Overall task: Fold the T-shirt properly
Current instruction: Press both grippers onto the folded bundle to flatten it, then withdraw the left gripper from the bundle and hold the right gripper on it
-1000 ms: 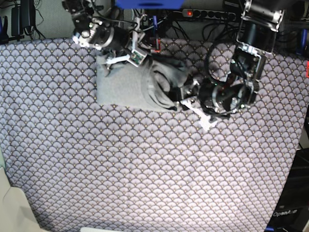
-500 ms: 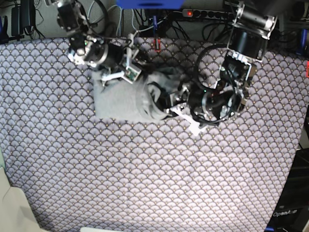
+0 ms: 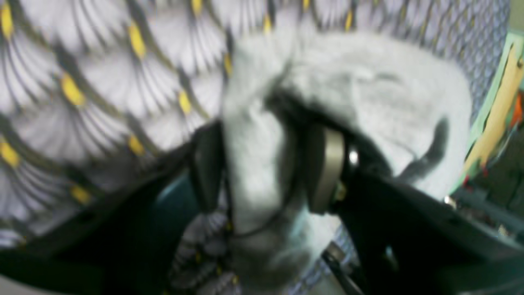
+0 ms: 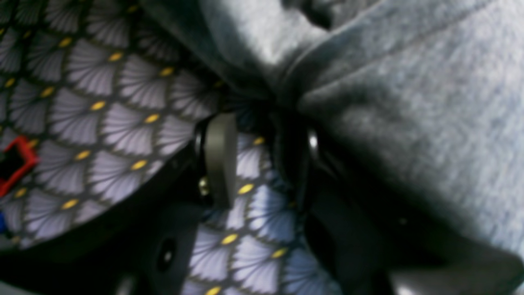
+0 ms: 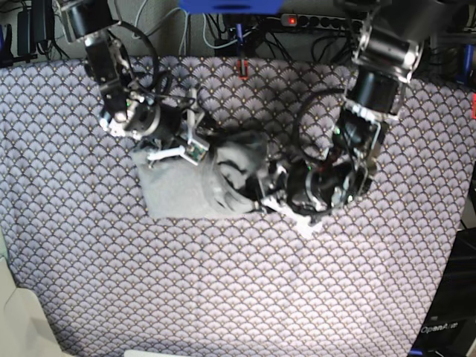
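Both arms and the bundled T-shirt (image 5: 182, 190) have shifted down and left in the base view compared with a second ago, the garment now lying lower on the tabletop's patterned cloth (image 5: 223, 290). In that view one T-shirt sits at upper centre-left as a compact grey block with a rumpled, darker-lined end on its right. Two arms flank it: the right gripper (image 5: 172, 152) at its upper left edge, the left gripper (image 5: 269, 190) at its right end.

From the left wrist view, blurred, the left gripper (image 3: 266, 172) has a bunch of pale grey T-shirt (image 3: 368, 94) pinched between its two fingers (image 3: 325, 172), the cloth swelling out beyond them; this grip is hidden in the base view.

From the right wrist view, the right gripper (image 4: 258, 159) shows one pale finger (image 4: 219, 157) over the patterned cloth (image 4: 102, 114), with that cloth visible between the fingers. The other finger sits under the shadowed fold of the T-shirt (image 4: 409, 82). Whether it grips the fabric, I cannot tell. A red item (image 4: 14, 164) shows at the left edge.
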Motion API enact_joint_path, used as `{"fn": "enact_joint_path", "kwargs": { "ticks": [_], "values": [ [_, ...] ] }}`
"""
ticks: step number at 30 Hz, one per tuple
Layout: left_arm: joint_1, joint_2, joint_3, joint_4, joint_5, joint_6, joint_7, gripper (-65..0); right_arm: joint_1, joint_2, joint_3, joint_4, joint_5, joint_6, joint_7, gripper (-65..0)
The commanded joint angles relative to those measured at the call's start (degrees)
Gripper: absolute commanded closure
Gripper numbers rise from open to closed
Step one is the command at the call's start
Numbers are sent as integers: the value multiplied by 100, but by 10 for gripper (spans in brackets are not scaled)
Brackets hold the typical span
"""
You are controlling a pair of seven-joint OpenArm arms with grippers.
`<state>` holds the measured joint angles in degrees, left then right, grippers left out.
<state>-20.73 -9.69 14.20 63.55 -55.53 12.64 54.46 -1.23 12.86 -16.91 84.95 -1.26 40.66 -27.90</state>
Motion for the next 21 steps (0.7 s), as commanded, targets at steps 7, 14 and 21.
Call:
{"fn": "enact_joint_path", "kwargs": {
  "ticks": [7, 14, 21],
  "values": [
    [-621, -442, -61, 23, -113, -38, 176, -310, 93, 81, 60, 11, -142, -141, -115, -203],
    [-322, -1356, -1055, 647, -456, -38, 625, -311, -637, 10, 77, 960, -151, -185, -124, -203],
    [152, -1919, -1600, 735, -509, -38, 853, -311, -1068, -324, 623, 1479, -142, -185, -423, -205]
  ]
}}
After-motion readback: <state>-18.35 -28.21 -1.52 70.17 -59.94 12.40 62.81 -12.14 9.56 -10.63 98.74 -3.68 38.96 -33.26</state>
